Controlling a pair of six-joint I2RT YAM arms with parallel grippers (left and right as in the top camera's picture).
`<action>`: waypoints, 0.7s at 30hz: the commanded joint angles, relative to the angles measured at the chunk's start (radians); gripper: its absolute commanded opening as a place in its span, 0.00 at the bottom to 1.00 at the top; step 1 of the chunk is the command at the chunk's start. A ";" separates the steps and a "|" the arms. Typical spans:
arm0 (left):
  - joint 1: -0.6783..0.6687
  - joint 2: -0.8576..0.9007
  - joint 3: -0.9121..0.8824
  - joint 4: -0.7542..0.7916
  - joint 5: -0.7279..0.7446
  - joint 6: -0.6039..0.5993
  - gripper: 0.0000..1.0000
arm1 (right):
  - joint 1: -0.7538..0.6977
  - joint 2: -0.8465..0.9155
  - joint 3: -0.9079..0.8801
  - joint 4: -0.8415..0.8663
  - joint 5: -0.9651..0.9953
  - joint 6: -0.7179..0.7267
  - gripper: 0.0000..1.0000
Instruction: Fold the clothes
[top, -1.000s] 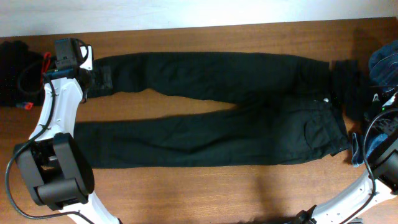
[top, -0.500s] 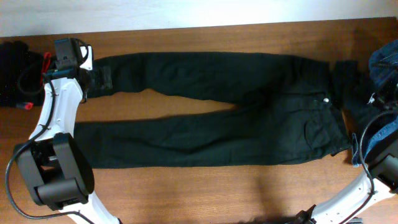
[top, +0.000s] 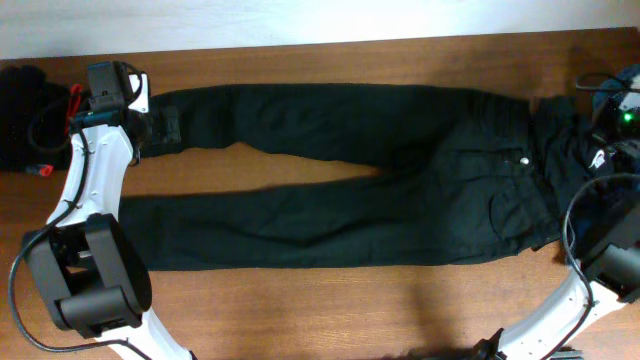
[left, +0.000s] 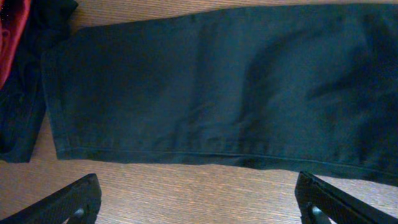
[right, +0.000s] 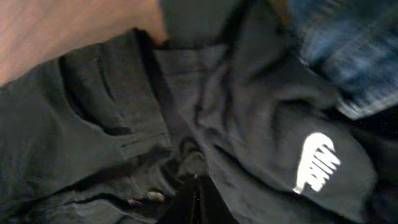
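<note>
At the far left edge of the wooden table (top: 300, 310) sits a dark bundle (top: 20, 115) with a red piece (top: 73, 100) beside it. Just right of that, the left gripper (left: 199, 202) hovers at the cuff of the upper trouser leg, its fingers (left: 74, 202) spread wide with nothing between them. The black jeans (top: 340, 190) lie flat across the table, legs splayed leftward, waist and silver button (top: 524, 159) to the right. There the right gripper (right: 198, 199) has its fingers pressed together raised near the waistband (whether cloth is pinched, I cannot tell). Beside it lie a black garment (right: 280, 124) with a white logo and some blue denim (right: 348, 50).
</note>
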 joint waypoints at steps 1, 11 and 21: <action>0.002 -0.028 0.014 -0.001 0.011 -0.010 0.99 | 0.045 -0.003 0.023 0.006 0.064 -0.058 0.15; 0.002 -0.028 0.014 -0.001 0.011 -0.010 1.00 | 0.024 -0.002 0.006 0.007 0.250 -0.059 0.84; 0.002 -0.028 0.014 -0.001 0.011 -0.010 1.00 | 0.012 0.050 -0.101 0.124 0.277 -0.051 0.86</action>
